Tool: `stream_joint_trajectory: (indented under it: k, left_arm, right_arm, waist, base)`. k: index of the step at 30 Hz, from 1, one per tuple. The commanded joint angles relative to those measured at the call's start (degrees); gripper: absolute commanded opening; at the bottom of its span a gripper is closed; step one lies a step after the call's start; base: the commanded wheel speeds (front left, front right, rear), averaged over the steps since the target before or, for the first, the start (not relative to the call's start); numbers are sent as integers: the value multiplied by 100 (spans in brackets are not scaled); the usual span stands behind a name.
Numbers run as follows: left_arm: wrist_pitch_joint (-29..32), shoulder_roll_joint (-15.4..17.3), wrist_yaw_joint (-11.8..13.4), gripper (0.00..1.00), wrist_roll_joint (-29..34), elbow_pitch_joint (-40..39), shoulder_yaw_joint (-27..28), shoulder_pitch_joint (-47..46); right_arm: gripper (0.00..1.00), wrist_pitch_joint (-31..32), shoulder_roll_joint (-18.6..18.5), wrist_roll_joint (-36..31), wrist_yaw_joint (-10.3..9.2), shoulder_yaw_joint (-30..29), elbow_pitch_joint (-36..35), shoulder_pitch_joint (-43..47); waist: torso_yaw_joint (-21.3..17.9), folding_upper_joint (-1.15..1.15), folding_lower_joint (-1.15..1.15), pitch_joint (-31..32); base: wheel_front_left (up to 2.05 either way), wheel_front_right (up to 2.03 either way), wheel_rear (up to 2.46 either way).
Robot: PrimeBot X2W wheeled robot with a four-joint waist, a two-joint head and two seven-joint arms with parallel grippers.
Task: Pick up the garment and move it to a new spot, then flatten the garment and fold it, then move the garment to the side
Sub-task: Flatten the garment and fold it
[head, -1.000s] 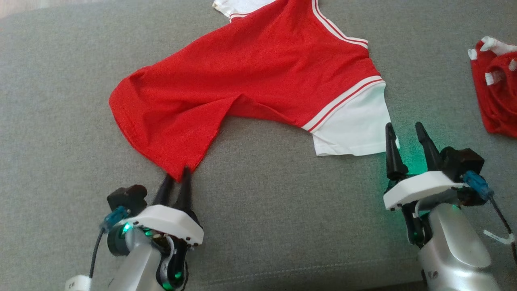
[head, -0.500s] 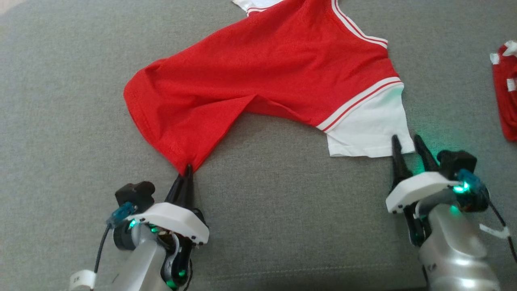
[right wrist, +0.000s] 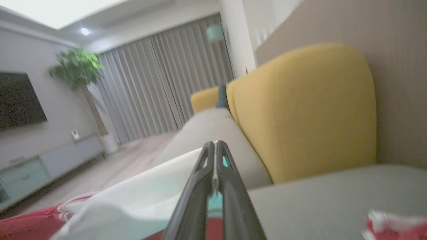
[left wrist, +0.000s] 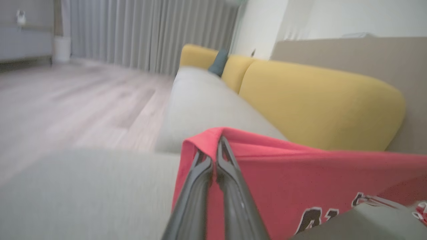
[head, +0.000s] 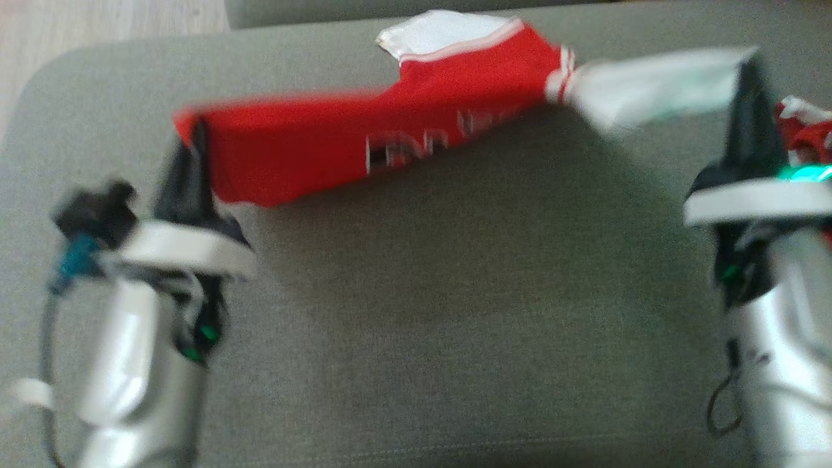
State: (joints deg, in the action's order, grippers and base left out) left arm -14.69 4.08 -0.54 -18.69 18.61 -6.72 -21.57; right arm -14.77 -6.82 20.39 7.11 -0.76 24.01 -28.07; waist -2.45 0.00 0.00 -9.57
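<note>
The grey fabric sofa seat (head: 455, 292) lies broad and bare between the two arms. Its rounded left corner ends near the pale wooden floor (head: 97, 39). Yellow back cushions (left wrist: 317, 100) run along the right side of another grey seat beyond it. A second crumpled red-and-white garment (head: 806, 130) sits just beside the right end effector (head: 749, 78), crowding that side.

The red shirt with white sleeves and striped trim (head: 390, 130) hangs stretched between the two end effectors above the far part of the seat, with its shadow on the cushion beneath. Its long axis runs left to right across the head view, rising slightly to the right. The red hem end points left and a white sleeve (head: 650, 78) points right. The other white sleeve sticks out along the top edge, and dark lettering faces the camera.

The left end effector (head: 197, 133) is pinched narrow on the red hem corner (left wrist: 203, 140). The right end effector is pinched narrow on the white sleeve's edge (right wrist: 150, 196). The head view is blurred.
</note>
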Motion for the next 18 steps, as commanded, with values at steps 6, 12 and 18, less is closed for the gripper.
stream_joint_trajectory:
  k: [6, 12, 18]
  left_arm:
    - [30, 1008, -120, 0, 485, -1012, 584, -1126]
    - [1004, 1718, -252, 0, 700, -1821, 594, -2075]
    - [1890, 1648, -229, 0, 599, -1461, 397, -2648]
  right_arm:
    - [0, -23, -553, 846, 37, 82, -1272, -994]
    - [0, 634, -1065, 1223, 37, -19, -1787, -1848]
    - [0, 1286, -1039, 1025, 37, -36, -1074, -2595]
  waist:
    - [-45, 0, 0, 430]
    - [13, 0, 0, 397]
    - [69, 0, 0, -98]
  base:
    - [0, 0, 0]
    - [0, 0, 0]
    - [0, 0, 0]
